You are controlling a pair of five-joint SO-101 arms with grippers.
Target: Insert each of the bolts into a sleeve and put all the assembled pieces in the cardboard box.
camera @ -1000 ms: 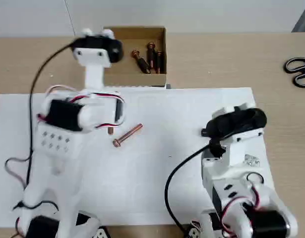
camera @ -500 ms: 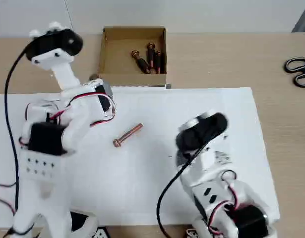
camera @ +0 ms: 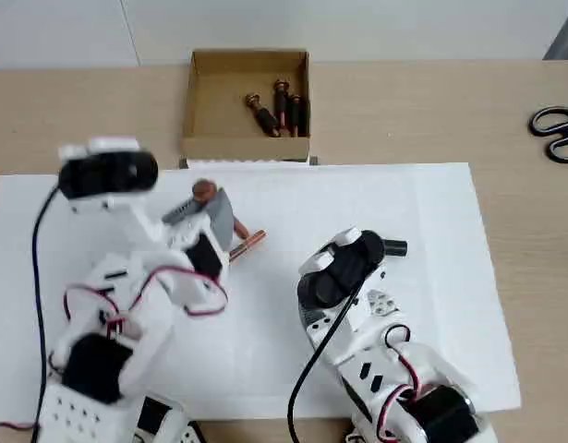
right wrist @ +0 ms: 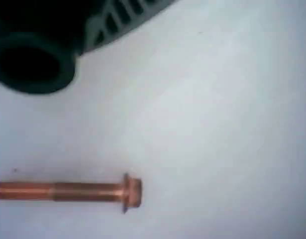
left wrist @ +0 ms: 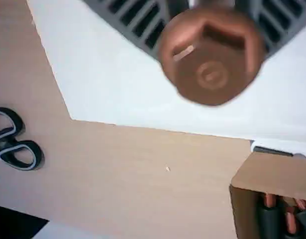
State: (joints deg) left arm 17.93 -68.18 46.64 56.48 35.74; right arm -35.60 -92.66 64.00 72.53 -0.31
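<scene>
Left gripper [camera: 212,205] sits over the left half of the white paper sheet [camera: 431,203], pressed together on the held bolt [left wrist: 211,64]. The bolt's copper hex head faces the wrist camera, and grey ribbed fingers [left wrist: 127,15] clamp it on either side. From above, the same head shows as a round copper cap at the gripper's tip.

The loose bolt [camera: 249,244] lies flat on the sheet just beside the left gripper, its head end tucked under the gripper body and only the shank end showing. In the right wrist view it lies alone on the paper [right wrist: 68,191], full length visible, with a flanged head at one end.

Right gripper [camera: 376,251] is near the middle of the sheet, pinching the black sleeve [camera: 395,247], which sticks out past the fingertips. Its open bore faces the right wrist camera [right wrist: 31,62]. The sleeve and the loose bolt are apart.

The cardboard box [camera: 202,111] stands on the bare table [camera: 422,111] just beyond the sheet's far edge. Assembled pieces [camera: 279,109] lie together against its right-hand wall.

Scissors [camera: 556,134] lie at the far right of the table, well apart from the rest.
</scene>
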